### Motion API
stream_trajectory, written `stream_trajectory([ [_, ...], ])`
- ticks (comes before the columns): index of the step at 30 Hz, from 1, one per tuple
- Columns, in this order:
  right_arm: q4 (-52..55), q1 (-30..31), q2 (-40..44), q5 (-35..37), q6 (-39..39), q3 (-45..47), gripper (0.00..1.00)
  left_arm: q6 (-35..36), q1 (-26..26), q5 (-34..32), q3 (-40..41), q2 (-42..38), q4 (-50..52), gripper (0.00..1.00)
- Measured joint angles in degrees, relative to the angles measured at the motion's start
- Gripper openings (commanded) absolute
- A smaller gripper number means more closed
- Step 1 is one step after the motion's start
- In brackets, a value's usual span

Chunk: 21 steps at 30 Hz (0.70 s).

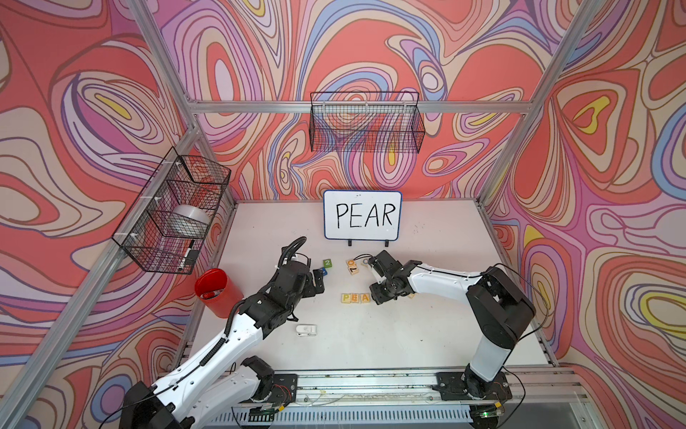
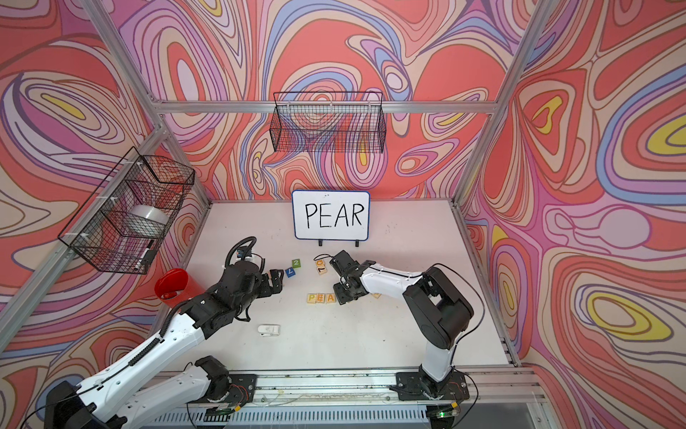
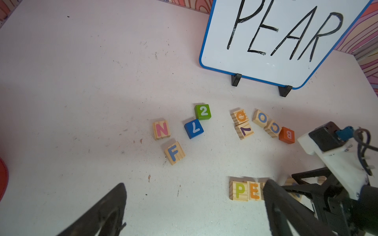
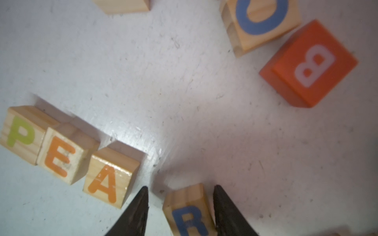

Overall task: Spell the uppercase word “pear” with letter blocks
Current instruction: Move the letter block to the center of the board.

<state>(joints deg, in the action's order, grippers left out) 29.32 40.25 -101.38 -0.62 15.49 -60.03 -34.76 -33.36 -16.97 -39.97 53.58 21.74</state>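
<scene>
The R block (image 4: 188,214) looks light and stiff; its smooth wood may slip; the right hand (image 4: 180,187), part-open, straddles its flat sides.

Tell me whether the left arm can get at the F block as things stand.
Probably yes: the left claw is open, and the F block lies on bare table just ahead of it, apart from the N block.

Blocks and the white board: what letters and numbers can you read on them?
"PEAR": whiteboard
"P": P block
"E": E block
"A": A block
"R": R block
"N": N block
"F": F block
"O": O block
"C": C block
"2": green cube
"7": blue cube
"B": orange cube
Unreadable: orange sign on one wooden block, purple on another
</scene>
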Motion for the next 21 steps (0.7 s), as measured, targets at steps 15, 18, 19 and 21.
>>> stream_trajectory([
  [15, 0.28, 3.61, 1.27, 4.59, 7.08, 0.87, 0.4, 0.0, 0.0, 0.02, 0.0, -0.39, 0.0, 1.0],
  [18, 0.52, 3.82, 1.31, 6.62, 9.03, 0.92, 0.35, 0.0, 0.0, 0.02, 0.0, -0.59, 0.0, 1.0],
  [19, 0.68, 3.82, 1.33, 7.23, 9.53, 0.92, 0.34, 0.0, 0.0, 0.02, 0.0, -0.66, 0.0, 1.0],
  [21, 1.01, 3.85, 1.44, 8.39, 10.78, 1.03, 0.33, 0.0, 0.0, 0.04, 0.0, -0.68, 0.0, 1.0],
])
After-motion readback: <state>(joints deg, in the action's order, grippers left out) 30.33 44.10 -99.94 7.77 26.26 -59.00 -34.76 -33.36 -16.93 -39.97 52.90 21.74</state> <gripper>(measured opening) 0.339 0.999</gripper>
